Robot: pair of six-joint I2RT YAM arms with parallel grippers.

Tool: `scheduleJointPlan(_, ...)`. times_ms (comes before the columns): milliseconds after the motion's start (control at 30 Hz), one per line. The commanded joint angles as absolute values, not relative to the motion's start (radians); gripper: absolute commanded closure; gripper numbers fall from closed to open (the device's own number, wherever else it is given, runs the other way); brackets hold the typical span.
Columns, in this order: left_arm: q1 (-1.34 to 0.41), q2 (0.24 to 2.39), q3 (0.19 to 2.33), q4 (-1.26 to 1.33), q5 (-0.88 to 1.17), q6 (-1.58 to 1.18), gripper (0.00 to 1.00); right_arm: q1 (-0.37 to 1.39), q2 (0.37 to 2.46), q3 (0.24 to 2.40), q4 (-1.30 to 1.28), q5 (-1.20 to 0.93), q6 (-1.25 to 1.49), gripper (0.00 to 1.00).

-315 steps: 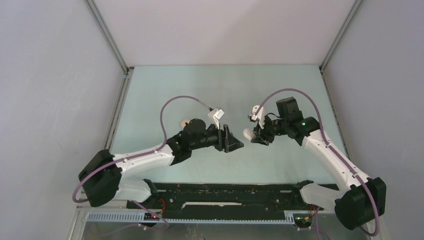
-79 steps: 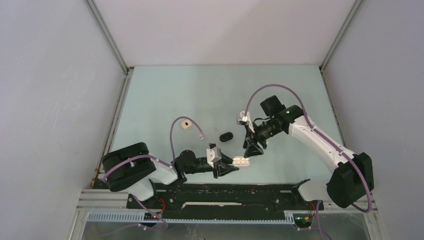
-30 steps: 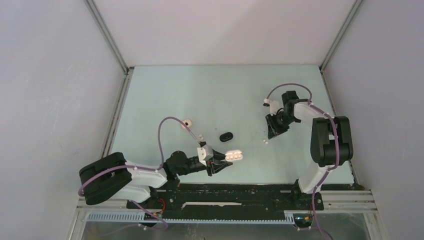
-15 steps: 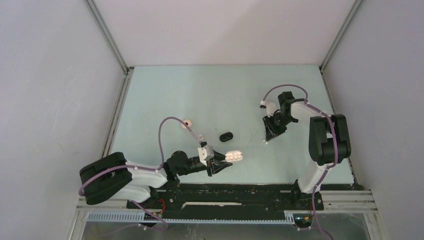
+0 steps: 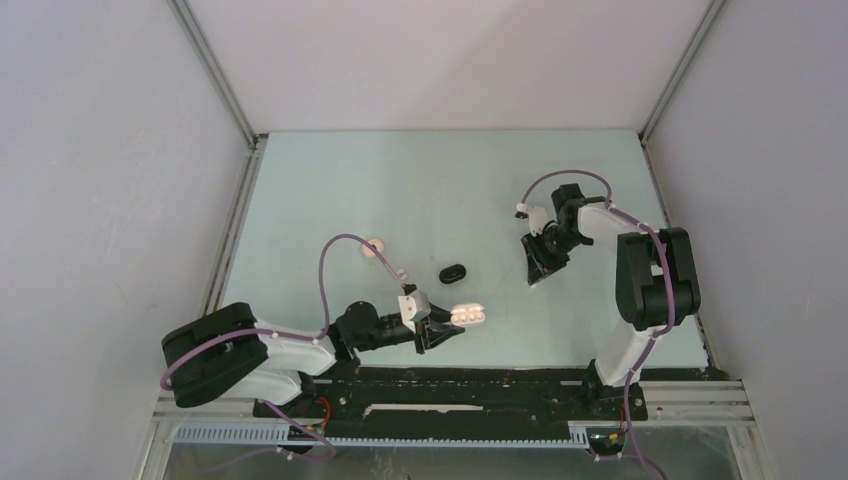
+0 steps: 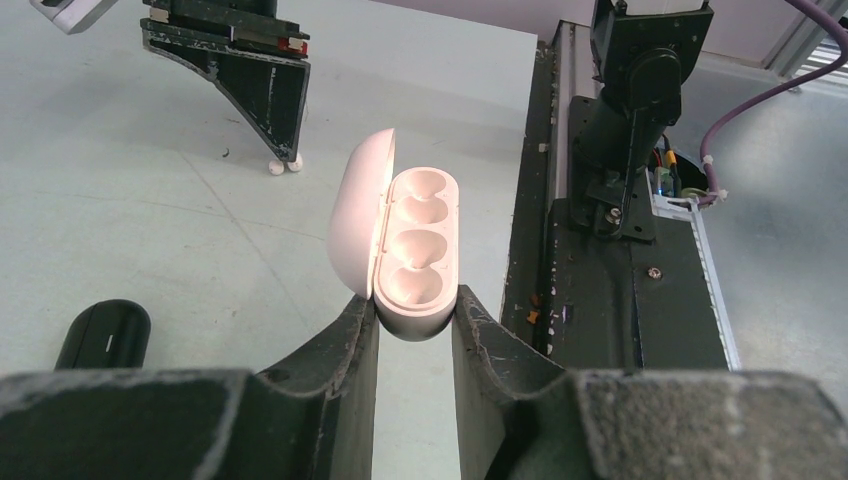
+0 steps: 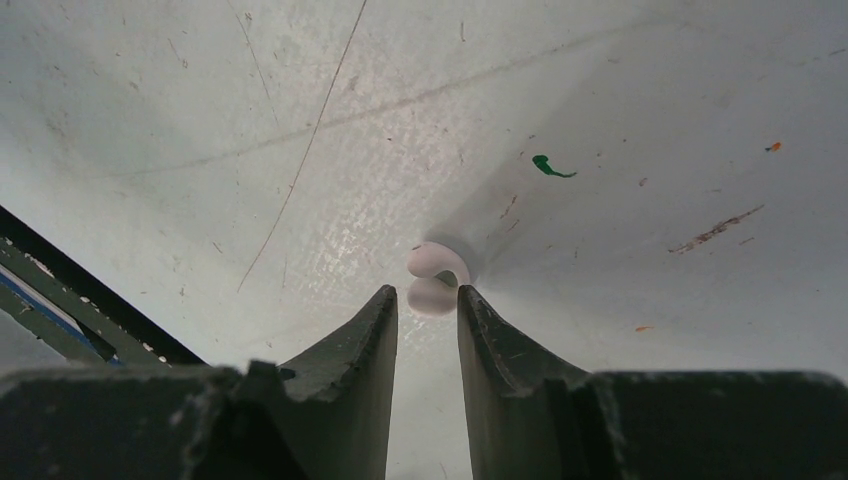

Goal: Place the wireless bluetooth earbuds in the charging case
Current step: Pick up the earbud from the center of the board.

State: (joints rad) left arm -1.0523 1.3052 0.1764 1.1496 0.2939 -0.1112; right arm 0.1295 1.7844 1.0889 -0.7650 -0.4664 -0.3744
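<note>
The left gripper [image 6: 412, 308] is clamped tight on the open pink charging case [image 6: 418, 235], lid up, near the front edge of the scuffed pale-green table [image 5: 400, 180]. Grey walls [image 5: 450, 60] stand all round. Over on the right side, the right gripper [image 7: 424, 298] is nearly closed around a pink earbud [image 7: 437, 262] lying on the surface, pinched or just bracketed, can't tell.

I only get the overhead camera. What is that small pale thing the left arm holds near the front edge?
Observer: A pale pink charging case, lid open, gripped between the left fingers.
Operator: Anything inside?
Observer: No, the left wrist camera shows it empty.
Operator: And the right arm?
Observer: Its wrist camera shows a tiny pale earbud on the table at the tips of the right fingers; whether they pinch it, I cannot tell.
</note>
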Motion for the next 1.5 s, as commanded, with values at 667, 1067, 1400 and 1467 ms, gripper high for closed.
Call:
scheduleJointPlan(667, -1.046, 1.315, 0.216, 1.158, 0.319, -0.091, 1.0, 0.097, 1.778, 1.124, -0.752, -0.438, -0.363, 0.73)
scheduleJointPlan(1067, -1.046, 1.312, 0.222, 1.145, 0.32, -0.091, 1.0, 0.146, 1.808, 1.124, -0.753, -0.403, -0.371, 0.73)
scheduleJointPlan(1400, -1.046, 1.322, 0.236, 1.123, 0.331, -0.091, 1.0, 0.148, 1.8, 1.124, -0.758, -0.448, -0.377, 0.78)
scheduleJointPlan(1467, -1.046, 1.324, 0.238, 1.119, 0.331, -0.092, 1.0, 0.15, 1.801, 1.124, -0.759, -0.458, -0.378, 0.78)
